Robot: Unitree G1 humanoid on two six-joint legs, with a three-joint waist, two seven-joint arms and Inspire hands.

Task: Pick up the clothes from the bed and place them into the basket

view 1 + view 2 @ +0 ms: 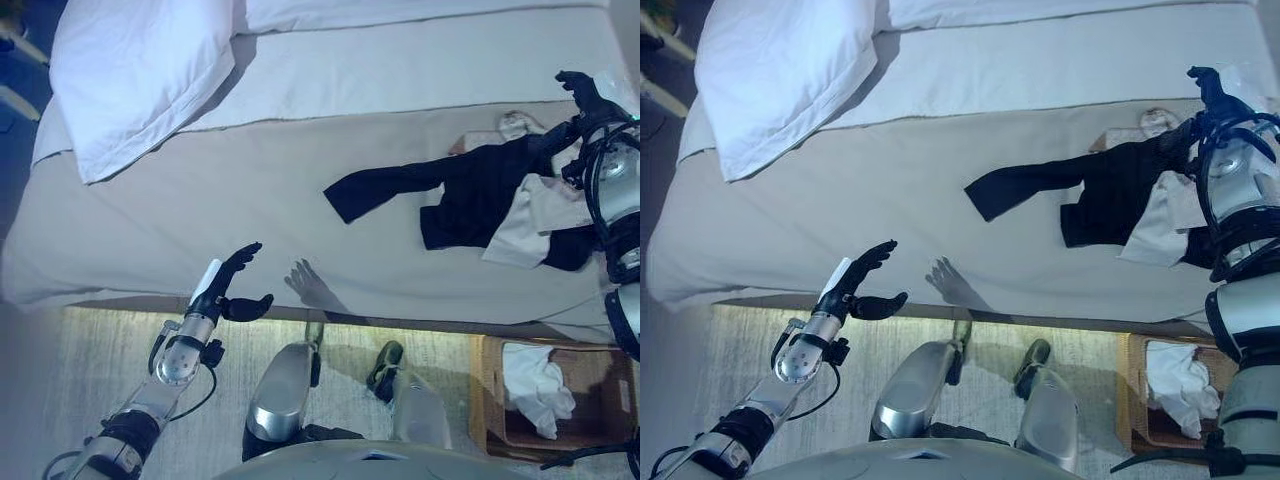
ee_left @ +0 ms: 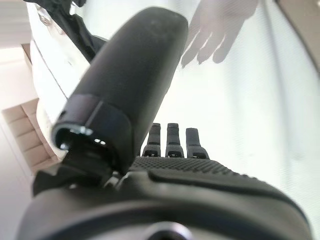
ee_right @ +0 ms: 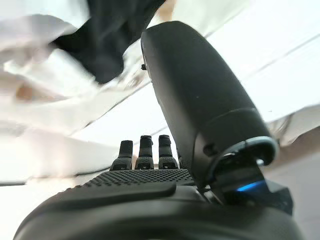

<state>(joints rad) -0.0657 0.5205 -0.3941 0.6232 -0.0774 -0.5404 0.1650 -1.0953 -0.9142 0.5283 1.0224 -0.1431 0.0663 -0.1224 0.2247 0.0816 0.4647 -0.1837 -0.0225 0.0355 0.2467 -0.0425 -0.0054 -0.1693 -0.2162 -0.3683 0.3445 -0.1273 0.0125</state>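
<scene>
You already have some white cloth [image 1: 537, 385] lying inside the wicker basket [image 1: 490, 400] on the floor at your right, so part of the job looks done, but most of it is left: a pile of clothes remains on the bed [image 1: 200, 190], near its right side. The dark garment [image 1: 470, 190] sprawls there with one sleeve stretched toward the middle of the bed, a white garment [image 1: 525, 225] lies partly over and beside it, and a small pale item [image 1: 517, 124] sits just beyond them. Your right hand [image 1: 578, 88] is raised over the far edge of that pile; its fingers look extended rather than curled, and its wrist view shows straight fingers with the clothes past them and nothing in the palm. No fingertip touches the cloth. Your left hand [image 1: 232, 285] hovers at the near edge of the bed, well apart from the clothes, open and empty, fingers straight with the thumb held out. A white pillow [image 1: 140, 70] lies at the far left corner, clear of the work.
</scene>
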